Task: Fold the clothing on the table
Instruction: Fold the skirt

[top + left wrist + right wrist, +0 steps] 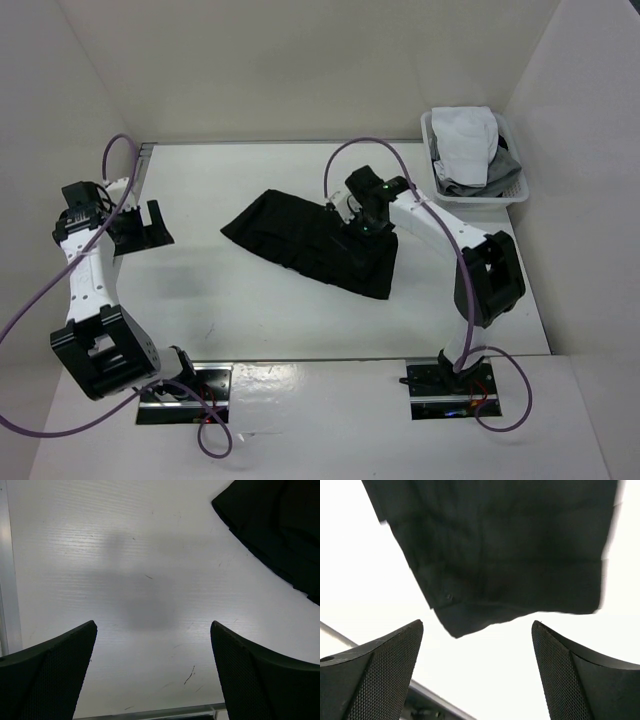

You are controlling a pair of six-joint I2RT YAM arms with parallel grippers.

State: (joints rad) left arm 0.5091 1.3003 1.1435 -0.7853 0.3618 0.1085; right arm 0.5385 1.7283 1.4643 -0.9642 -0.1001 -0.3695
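Basket: a small white plastic basket (485, 201) sits at the far right corner of the table, well apart from the skirt.
Basket contents: a crumpled white garment (468, 135) lies on top, and a grey garment (505, 170) bunches beneath it toward the basket's near right side.
Clothing: the black pleated skirt (300, 240) of thin fabric lies flat near the middle of the table, a little right of centre. Its narrow end points left, its wider end lies to the right, and fine pleat lines run along it.
Table: the large flat white tabletop (250, 310) is matte and faintly scuffed, with a metal rail (143, 165) along its left edge.
Left gripper: the left gripper (152, 625) hangs over bare table (125, 555) near the rail (9, 580). Its black textured fingers (60, 665) are spread wide with nothing between them. A corner of the skirt (280, 525) shows at the upper right of its view, apart from it.
Right gripper: the right gripper (477, 625) is above the skirt's (510, 555) wider right end. Its mesh-patterned fingers (385, 665) stand wide apart and hold nothing. A hemmed edge of the cloth lies below the gap, and the fingers do not touch the cloth.
In the way: in the top view the right arm's wrist (375, 205) crosses the skirt's right end and hides part of it.
Surroundings: plain white walls (300, 60) enclose the table. Purple cables (350, 150) loop off both arms, and each arm stands on a black base plate (450, 392) at the near edge.
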